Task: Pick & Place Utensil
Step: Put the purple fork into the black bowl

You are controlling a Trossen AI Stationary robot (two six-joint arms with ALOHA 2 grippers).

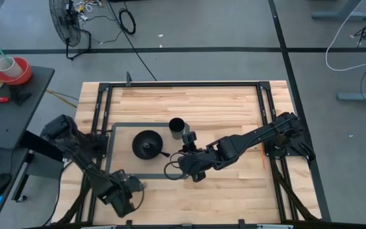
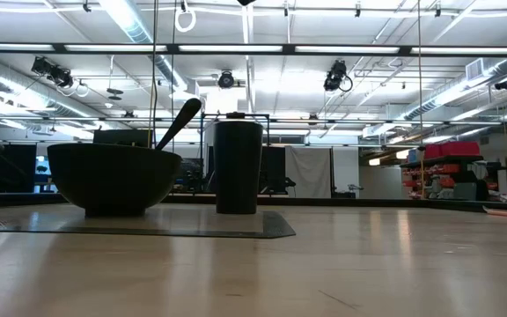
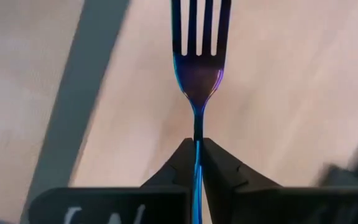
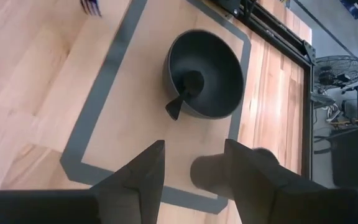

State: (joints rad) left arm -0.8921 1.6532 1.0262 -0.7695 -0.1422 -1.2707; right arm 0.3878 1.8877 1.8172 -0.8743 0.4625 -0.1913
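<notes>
High view: I log a wooden table with a grey taped rectangle. Inside it sit a black bowl and, just beside it, a dark cup. My left gripper is at the near left part of the table, just outside the tape's near edge. My right gripper reaches in from the right, over the tape's near corner, close to bowl and cup.

Low view: bowl and cup stand upright side by side, not touching. A dark spoon handle slants up out of the bowl.

Left wrist view: my left gripper is clamped on the handle of an iridescent blue-purple fork, tines pointing away, above the wood beside the tape.

Right wrist view: my right gripper has its fingers spread, holding nothing. Beyond it, the bowl holds the spoon, whose handle lies over the rim. The fork's tines show at the frame edge.
</notes>
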